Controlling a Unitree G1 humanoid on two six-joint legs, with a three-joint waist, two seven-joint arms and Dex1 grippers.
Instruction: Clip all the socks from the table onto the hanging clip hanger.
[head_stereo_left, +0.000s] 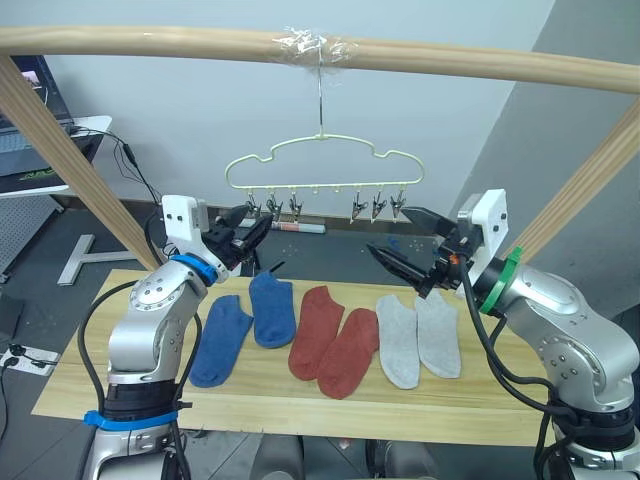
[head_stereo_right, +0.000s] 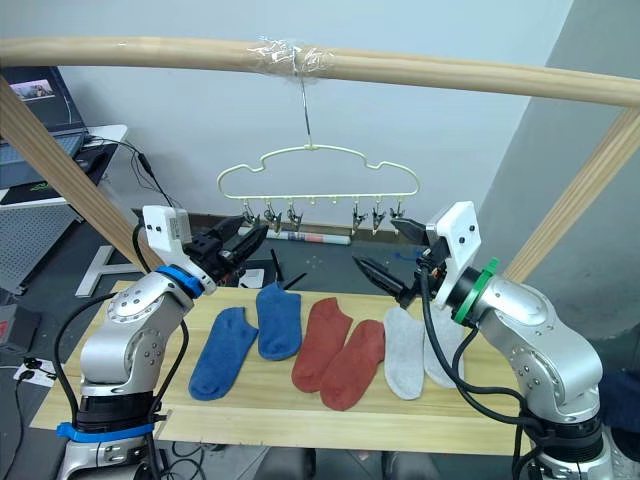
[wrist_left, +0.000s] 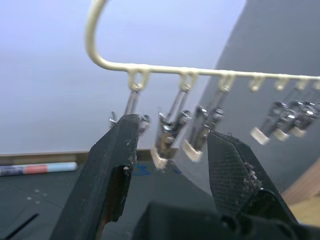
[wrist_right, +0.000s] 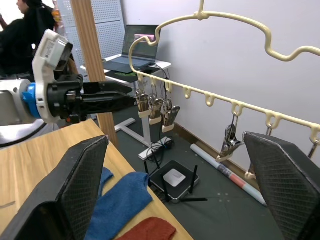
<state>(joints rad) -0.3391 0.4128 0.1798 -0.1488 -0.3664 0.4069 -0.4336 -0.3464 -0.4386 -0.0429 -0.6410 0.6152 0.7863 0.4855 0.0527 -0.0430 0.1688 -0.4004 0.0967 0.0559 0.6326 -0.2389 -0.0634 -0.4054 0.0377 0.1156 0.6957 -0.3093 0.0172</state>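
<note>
Right wrist view: laptop (wrist_right: 135, 47) behind wooden pole (wrist_right: 92, 65)

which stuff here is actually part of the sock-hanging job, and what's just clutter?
Job:
- blue socks, rust-red socks, light grey socks, all lying flat on the table
- clip hanger, no sock on it
- left end effector and right end effector, both open, raised near the clips

Clutter:
- laptop
- small black router on the floor
- long tube on the floor
</note>
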